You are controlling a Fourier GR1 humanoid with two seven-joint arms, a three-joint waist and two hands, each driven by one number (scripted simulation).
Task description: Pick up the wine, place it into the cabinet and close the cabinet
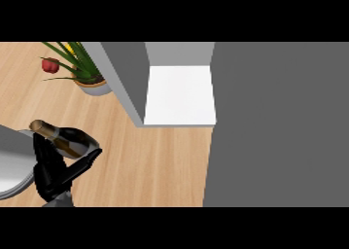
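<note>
one wine bottle (68,139), one robot hand (55,170)

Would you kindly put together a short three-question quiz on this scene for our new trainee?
1. True or false: the left hand is open at the wine bottle.
2. The open cabinet lies: A) up and right of the bottle, B) below it, C) left of it.
3. Fill in: beside the cabinet's door stands a potted ____.

Key: 1 true; 2 A; 3 plant. The right hand does not show.
</note>
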